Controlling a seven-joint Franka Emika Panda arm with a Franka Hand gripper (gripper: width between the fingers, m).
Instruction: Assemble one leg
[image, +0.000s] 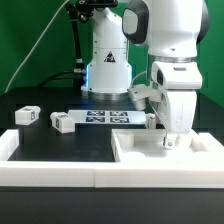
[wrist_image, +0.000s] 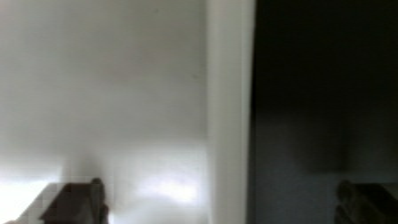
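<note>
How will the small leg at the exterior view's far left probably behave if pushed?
The leg looks like hard plastic, so it should stay stiff. Its flat faces suggest it will slide, not roll. It is small, so probably light and easily turned.

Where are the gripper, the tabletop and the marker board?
gripper (image: 168, 143): exterior view, between the jaws' tips.
tabletop (image: 138, 152): exterior view, bare inner floor.
marker board (image: 108, 117): exterior view, middle of its face.
</note>
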